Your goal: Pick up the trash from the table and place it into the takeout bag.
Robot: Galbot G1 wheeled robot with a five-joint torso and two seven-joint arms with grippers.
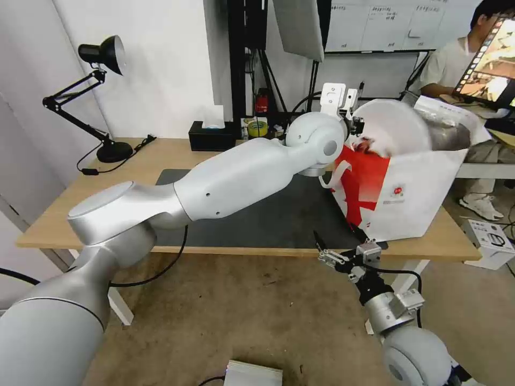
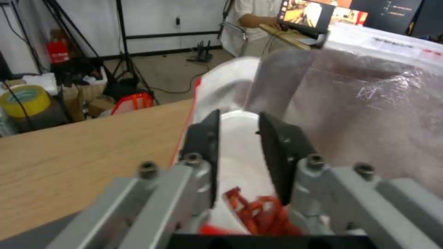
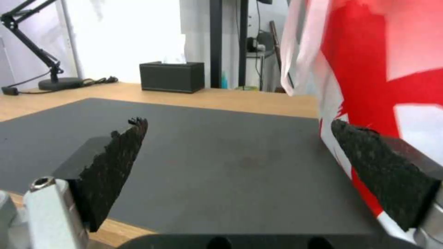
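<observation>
L claw (image 2: 237,138) releases bowl (image 1: 394,126) over takeout bag (image 1: 424,198); tissue box (image 1: 212,135) behind.

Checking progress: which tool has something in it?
Neither: the left tool, up at the takeout bag, has released the white bowl; the right tool gapes open.

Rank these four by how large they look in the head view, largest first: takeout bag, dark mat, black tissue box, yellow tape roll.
1. Dark mat, though the left arm covers much of it, so its lead over the bag is unsure.
2. Takeout bag.
3. Black tissue box.
4. Yellow tape roll.
</observation>
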